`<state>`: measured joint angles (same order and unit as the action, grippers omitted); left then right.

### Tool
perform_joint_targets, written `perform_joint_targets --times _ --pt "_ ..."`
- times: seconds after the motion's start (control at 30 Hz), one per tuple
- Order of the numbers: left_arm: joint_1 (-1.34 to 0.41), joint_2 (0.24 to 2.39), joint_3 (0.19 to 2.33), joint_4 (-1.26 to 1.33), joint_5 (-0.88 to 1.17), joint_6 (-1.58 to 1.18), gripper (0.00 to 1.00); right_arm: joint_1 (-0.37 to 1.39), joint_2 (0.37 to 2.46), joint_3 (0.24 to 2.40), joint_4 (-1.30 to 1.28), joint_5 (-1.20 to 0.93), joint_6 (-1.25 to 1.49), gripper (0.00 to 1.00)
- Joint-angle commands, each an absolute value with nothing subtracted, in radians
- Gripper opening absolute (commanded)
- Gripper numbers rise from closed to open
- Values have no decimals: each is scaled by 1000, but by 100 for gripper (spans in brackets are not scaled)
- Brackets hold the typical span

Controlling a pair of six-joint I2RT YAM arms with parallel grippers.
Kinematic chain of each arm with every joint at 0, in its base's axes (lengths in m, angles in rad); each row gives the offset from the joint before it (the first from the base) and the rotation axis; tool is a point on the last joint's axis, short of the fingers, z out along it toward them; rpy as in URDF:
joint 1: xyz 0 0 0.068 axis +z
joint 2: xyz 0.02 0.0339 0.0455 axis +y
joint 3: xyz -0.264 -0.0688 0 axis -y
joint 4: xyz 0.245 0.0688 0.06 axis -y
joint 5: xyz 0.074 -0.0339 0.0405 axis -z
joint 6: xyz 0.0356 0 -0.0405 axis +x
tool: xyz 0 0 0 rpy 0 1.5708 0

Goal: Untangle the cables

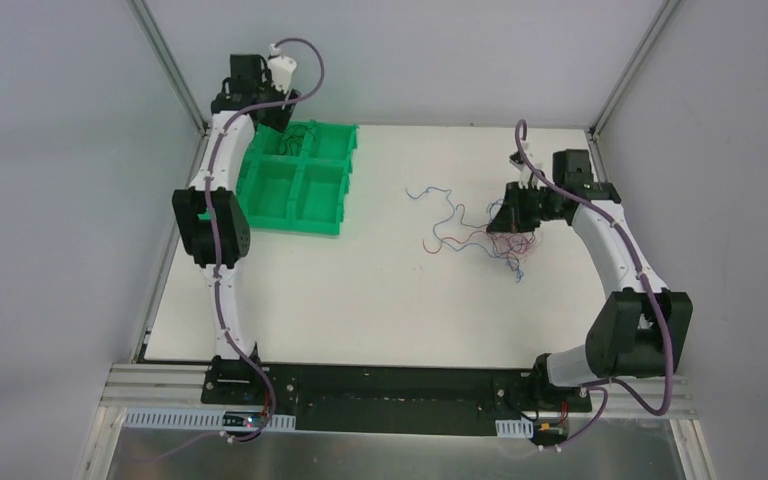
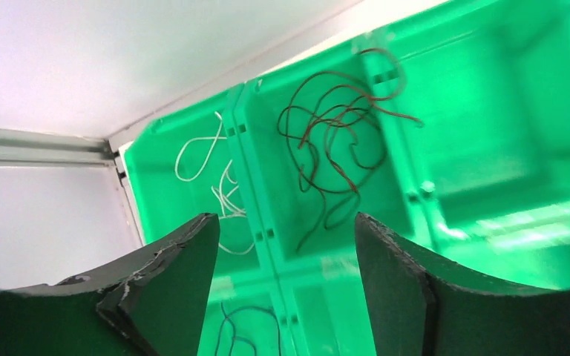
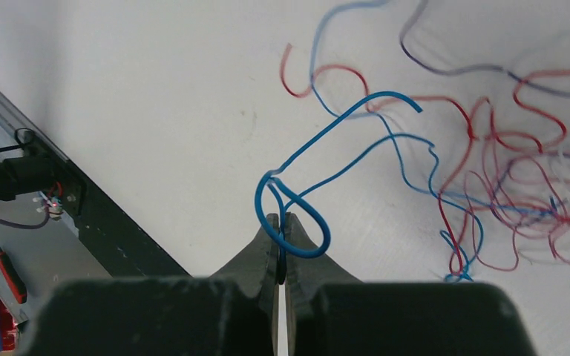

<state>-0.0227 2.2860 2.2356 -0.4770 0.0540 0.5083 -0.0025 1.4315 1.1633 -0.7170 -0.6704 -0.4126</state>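
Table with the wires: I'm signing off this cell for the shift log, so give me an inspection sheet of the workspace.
Surface: white table, no damage seen.
Job's things: loose wires, red and blue, tangled right of centre; sorted wires, white and dark, in separate compartments of the green tray, far left.
Clutter: nothing seen.
Grippers: left gripper open, empty, over the tray; right gripper shut on a blue wire.
Cables: purple cables run along both arms.
Surroundings: grey walls on three sides.
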Motion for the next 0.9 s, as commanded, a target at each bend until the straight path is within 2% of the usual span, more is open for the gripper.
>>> perform_joint_targets --times 0.0,0.07,0.17,0.37,0.47,0.57,0.7,0.77,0.87 --pt "29 1975 2149 -453 373 321 70 114 1425 1308 -589 -752 -266 0" --pt "40 1901 2069 -438 526 261 74 167 1425 1359 -538 -768 -204 0" --pt "29 1802 1929 -386 719 198 87 235 1428 1413 -485 -777 -150 0" --pt "-79 1625 1589 -171 963 54 87 305 1411 1501 -363 -798 20 0" --pt "-176 1536 1373 15 942 36 88 337 1405 1541 -317 -770 71 0" --pt "-241 1533 1281 84 857 12 85 325 1388 1535 -368 -724 30 0" --pt "-336 1668 1319 82 686 44 80 250 1310 1422 -451 -651 -13 0" --pt "-367 1769 1389 85 598 -12 80 212 1273 1378 -498 -629 -35 0" --pt "-383 1906 1472 148 610 -136 81 159 1221 1341 -547 -623 -57 0"
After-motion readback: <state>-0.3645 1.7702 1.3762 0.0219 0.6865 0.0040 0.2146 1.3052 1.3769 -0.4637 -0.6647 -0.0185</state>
